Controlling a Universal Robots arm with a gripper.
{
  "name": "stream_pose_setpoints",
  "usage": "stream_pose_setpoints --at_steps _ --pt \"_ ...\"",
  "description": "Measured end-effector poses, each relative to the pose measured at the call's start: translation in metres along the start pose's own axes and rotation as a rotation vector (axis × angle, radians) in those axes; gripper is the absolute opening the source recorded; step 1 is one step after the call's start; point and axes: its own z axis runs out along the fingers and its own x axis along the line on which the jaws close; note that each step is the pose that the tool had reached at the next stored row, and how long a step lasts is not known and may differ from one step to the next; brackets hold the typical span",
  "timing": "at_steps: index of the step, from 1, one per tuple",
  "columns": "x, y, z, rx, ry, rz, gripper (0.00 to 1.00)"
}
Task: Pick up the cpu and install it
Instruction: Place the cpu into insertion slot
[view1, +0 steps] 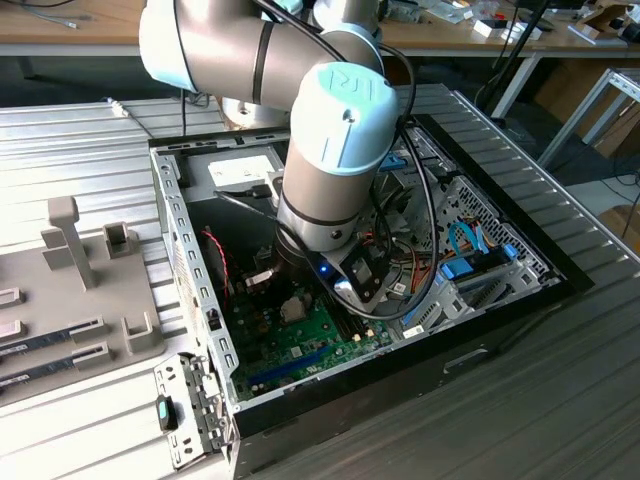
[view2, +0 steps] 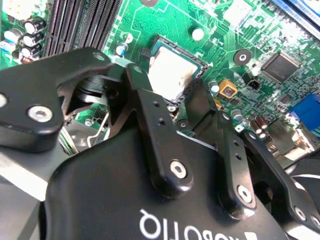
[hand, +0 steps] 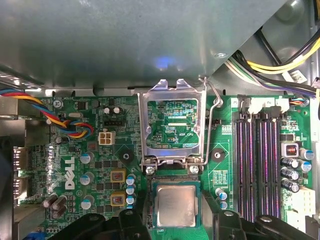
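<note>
cpu (hand: 175, 206), small silver-grey square chip, lying flat in the open motherboard socket (hand: 175, 179)

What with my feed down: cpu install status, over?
Gripper low over socket. Cpu lying in open socket, load frame raised. Nothing blocking.

cpu (hand: 175, 205) in socket (hand: 175, 180) on motherboard (hand: 65, 150), hand (hand: 175, 225) directly over it, frame (hand: 172, 125) just beside, motherboard inside case (view1: 180, 250)

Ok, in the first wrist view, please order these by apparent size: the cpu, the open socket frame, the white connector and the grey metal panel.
1. grey metal panel
2. open socket frame; it stands raised, so it may simply be nearer the camera
3. cpu
4. white connector
</note>
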Motion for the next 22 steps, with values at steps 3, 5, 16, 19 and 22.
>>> stream_pose_setpoints --at_steps 3,5,16,19,22 --pt "0.0000 0.0000 0.0000 0.0001 0.0000 0.000 0.55" --pt "0.0000 0.0000 -0.0002 -0.0001 -0.0001 0.000 0.55" --pt "-0.0024 -0.0004 -0.0053 -0.0012 0.0012 0.000 0.46" --pt "-0.0059 -0.0007 -0.0049 -0.0014 0.0045 0.000 0.46" --pt "-0.0061 -0.0007 -0.0046 -0.0011 0.0054 0.000 0.46"
